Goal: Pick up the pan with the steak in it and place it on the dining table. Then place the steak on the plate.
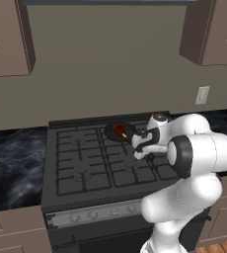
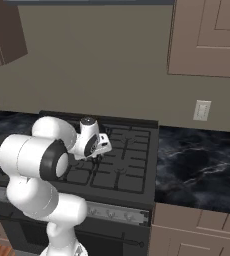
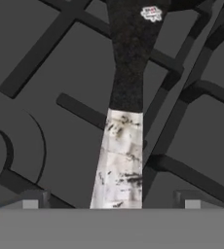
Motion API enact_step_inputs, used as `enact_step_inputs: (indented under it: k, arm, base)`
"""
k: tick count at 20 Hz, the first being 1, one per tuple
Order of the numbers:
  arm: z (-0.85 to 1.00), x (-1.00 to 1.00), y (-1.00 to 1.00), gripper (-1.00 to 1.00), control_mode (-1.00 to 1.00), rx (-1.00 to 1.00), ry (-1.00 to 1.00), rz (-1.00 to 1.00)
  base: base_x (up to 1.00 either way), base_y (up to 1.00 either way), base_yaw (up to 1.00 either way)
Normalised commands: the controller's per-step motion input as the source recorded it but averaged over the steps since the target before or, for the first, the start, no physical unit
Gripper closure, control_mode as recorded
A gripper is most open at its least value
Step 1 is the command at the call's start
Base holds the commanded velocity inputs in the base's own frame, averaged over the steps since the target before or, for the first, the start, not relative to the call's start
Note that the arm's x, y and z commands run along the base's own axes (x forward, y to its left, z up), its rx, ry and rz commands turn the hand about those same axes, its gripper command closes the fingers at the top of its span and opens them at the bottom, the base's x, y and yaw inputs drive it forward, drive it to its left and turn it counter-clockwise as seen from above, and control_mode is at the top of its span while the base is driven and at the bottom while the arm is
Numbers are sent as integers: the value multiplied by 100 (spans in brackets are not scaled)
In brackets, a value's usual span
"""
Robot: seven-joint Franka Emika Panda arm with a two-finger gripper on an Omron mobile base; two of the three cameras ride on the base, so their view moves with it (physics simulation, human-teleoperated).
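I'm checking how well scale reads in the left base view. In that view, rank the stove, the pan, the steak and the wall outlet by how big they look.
1. Stove
2. Pan
3. Wall outlet, though its distance from the camera differs from the pan's
4. Steak

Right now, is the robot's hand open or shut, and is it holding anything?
Gripper: jaws open either side of the pan handle, holding nothing yet.

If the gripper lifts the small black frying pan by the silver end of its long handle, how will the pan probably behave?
The small round black frying pan would probably tip bowl-down, since the grip sits far from the bowl. The silver handle end looks smooth, so it may twist between the open gripper tips. The small reddish-brown steak lies loose and could slide.
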Motion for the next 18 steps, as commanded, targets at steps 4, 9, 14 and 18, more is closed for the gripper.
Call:
enact_step_inputs:
  k: [4,9,14,18]
  arm:
    - [-30,16,-1,-100,-100,6,3,-1]
    - [-20,14,-3,-100,-100,5,0,0]
    - [-4,0,0,100,-100,-3,0,0]
    - [-23,0,0,100,-100,-9,0,0]
  base:
    - [0,0,0]
    - [0,0,0]
    - [0,0,0]
    - [0,0,0]
